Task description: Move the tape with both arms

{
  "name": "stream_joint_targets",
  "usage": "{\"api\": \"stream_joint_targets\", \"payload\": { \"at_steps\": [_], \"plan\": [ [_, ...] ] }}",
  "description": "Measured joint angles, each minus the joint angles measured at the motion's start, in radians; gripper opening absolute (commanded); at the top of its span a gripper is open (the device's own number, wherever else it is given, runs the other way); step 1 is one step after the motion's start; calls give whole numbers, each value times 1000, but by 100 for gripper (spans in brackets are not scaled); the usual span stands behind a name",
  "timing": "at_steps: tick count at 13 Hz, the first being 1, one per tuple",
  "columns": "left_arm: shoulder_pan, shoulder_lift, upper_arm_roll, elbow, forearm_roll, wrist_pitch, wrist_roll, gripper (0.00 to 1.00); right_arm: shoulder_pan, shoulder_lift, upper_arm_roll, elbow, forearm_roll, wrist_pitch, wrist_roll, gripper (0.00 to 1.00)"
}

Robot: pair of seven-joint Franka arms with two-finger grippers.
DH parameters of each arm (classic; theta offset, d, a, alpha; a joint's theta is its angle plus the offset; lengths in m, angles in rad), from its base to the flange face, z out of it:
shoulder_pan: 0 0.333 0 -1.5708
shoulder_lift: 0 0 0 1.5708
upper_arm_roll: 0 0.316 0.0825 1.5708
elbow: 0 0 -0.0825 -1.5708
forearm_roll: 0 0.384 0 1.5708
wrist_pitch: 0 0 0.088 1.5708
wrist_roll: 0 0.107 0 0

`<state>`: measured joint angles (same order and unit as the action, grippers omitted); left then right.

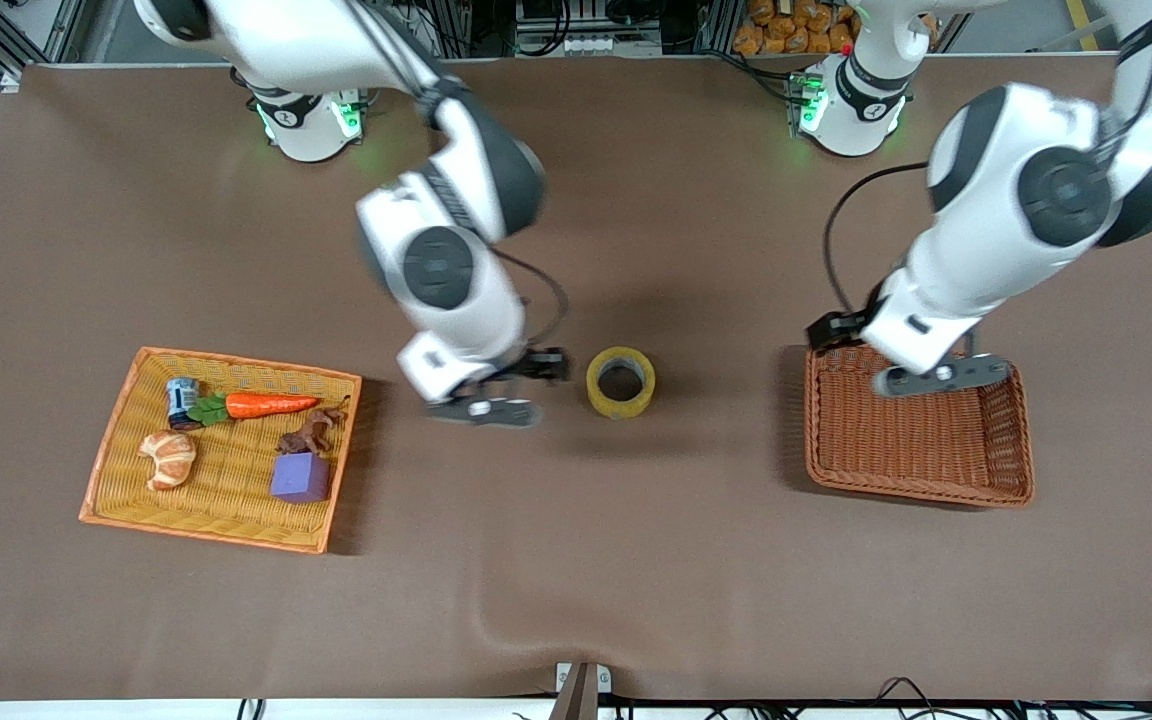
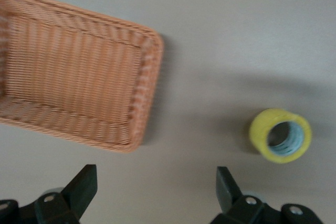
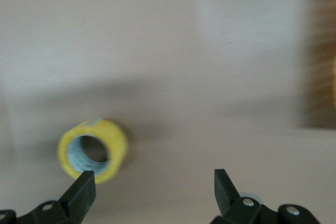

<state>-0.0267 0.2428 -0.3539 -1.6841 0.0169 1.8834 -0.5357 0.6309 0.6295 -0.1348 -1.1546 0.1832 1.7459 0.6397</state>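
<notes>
Beside the tape (image 1: 621,382), the right gripper (image 3: 152,192) hangs open; the left gripper (image 2: 155,192), open, waits over the brown basket (image 1: 916,480). Better to centre on the roll first.

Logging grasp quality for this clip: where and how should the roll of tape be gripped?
From above, pinching the ring wall. The tape lies flat on the table with its hole upward, so one finger could go into the core and one outside. The open left gripper is over the brown basket; the open right gripper hangs beside the roll.
</notes>
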Motion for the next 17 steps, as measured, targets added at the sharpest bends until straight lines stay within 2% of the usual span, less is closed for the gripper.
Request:
{"api": "stream_joint_targets", "payload": {
  "at_steps": [3,7,9,12,14,17],
  "plan": [
    [-87,94,-11,-6,0,89,-143,100,-116,-107,-22,-82,-1,-54,-95,100],
    [-155,189,-11,-7,5,180,-200,100,-271,-299,-38,-284,-1,2,-345,100],
    [-174,243,-10,-9,11,273,-212,100,-346,-401,-41,-363,-20,-19,-491,100],
    [-215,344,-10,-11,12,404,-247,100,-431,-475,-39,-388,-140,-89,-676,100],
    [-252,396,-9,-9,14,454,-269,100,-499,-517,-30,-410,-141,-110,-693,100],
    [-272,439,-8,-8,18,477,-273,100,-594,-576,-22,-445,-88,-126,-714,100]
  ]
}}
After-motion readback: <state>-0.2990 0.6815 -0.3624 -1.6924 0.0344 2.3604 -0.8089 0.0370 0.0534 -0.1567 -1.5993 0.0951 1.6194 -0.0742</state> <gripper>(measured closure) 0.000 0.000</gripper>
